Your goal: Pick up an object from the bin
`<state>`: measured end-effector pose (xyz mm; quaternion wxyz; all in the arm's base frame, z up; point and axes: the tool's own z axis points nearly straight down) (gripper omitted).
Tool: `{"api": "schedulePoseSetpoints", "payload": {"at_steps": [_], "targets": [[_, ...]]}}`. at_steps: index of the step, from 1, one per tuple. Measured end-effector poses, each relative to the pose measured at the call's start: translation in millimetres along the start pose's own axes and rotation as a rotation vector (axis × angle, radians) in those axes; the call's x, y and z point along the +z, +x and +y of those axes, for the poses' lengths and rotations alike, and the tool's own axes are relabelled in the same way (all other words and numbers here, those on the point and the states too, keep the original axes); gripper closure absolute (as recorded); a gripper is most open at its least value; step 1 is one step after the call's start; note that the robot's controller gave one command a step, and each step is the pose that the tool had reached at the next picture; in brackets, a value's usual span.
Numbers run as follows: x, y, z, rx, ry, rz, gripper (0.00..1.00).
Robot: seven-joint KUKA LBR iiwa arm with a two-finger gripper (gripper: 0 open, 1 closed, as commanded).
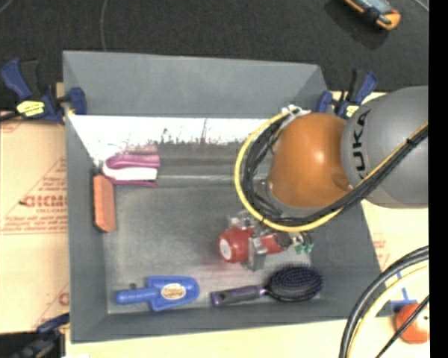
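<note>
I'm reaching in from the right, and the orange cover [306, 162] at my wrist hangs over the right half of the grey bin [187, 88]. My tool [258, 243] is down low at the bin floor, just below that cover, and it sits right up against a small red rounded thing [233, 246]. That red piece lies on the floor a little right of the middle, nearer the front wall than the back one. My tool's metal parts are hard against its right side, and the cover hides most of what's above them. Released or clenched? I cannot tell from here, and I cannot say the red piece is in my grasp.

Just in front of the red piece, along the front wall, lies a dark purple hairbrush [272, 289]. Its head is to the right and its handle points left, near my tool but apart from it. Further left along the same wall is a blue handled thing [160, 291] with a yellow-orange label. Well away at the left wall an orange bar [104, 202] lies lengthways. Beside its upper end a pink, white and purple thing [132, 168] rests near the back-left corner. Yellow and black cables [243, 177] loop round my wrist cover.
</note>
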<state>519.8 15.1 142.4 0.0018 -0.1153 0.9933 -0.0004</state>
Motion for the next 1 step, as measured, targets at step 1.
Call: {"api": "schedulePoseSetpoints", "payload": {"at_steps": [1], "targets": [[-23.9, 0.3, -0.2, 0.001, 0.0, 0.002, 1.0]]}}
